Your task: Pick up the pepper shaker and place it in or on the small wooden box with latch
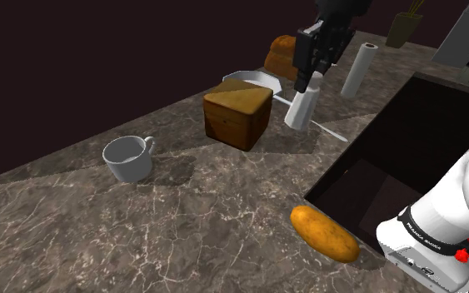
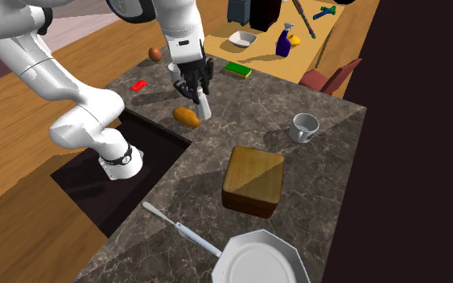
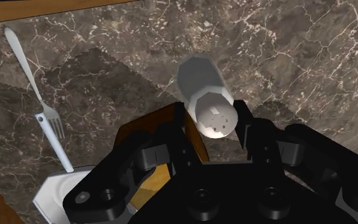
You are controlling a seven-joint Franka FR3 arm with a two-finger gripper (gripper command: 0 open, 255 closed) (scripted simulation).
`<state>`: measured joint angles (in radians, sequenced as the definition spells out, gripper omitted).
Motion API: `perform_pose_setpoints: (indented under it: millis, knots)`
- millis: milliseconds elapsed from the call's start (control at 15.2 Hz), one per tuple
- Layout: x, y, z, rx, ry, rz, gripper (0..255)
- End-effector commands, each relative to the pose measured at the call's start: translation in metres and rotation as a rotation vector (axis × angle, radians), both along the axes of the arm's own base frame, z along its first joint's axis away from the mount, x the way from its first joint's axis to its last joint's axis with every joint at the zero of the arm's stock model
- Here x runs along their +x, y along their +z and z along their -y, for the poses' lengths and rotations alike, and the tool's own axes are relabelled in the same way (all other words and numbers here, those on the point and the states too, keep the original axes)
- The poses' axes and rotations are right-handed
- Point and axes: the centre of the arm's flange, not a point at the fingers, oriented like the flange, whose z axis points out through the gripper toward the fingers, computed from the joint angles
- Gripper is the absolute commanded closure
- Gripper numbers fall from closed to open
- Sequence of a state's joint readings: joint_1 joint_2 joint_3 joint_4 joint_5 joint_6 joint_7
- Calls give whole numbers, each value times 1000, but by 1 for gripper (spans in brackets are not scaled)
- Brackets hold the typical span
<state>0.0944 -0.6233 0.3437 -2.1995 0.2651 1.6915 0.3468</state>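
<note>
The pepper shaker is a plain white tapered bottle with a holed cap. My black gripper is shut on its upper part and holds it in the air, to the shoulder view's right of the small wooden box. In the second exterior view the shaker hangs from the gripper above the marble counter, well away from the box. The box's lid is closed and nothing rests on it. In the wrist view a brown corner of the box shows beside the fingers.
A white mug, a fork and a white plate lie on the counter. A potato sits by the dark sink opening. A paper towel roll stands further back.
</note>
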Motion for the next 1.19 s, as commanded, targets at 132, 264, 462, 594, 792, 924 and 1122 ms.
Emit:
perform_pose_setpoints:
  millis: [132, 264, 462, 594, 792, 924, 1122]
  knots:
    - [0, 22, 0, 0, 0, 0, 255]
    - [13, 24, 2, 0, 0, 0, 255]
    - [51, 30, 9, 0, 0, 0, 255]
    - [77, 34, 14, 0, 0, 0, 255]
    - [116, 40, 21, 0, 0, 0, 255]
    - [141, 44, 26, 0, 0, 0, 255]
    - [180, 50, 33, 0, 0, 0, 255]
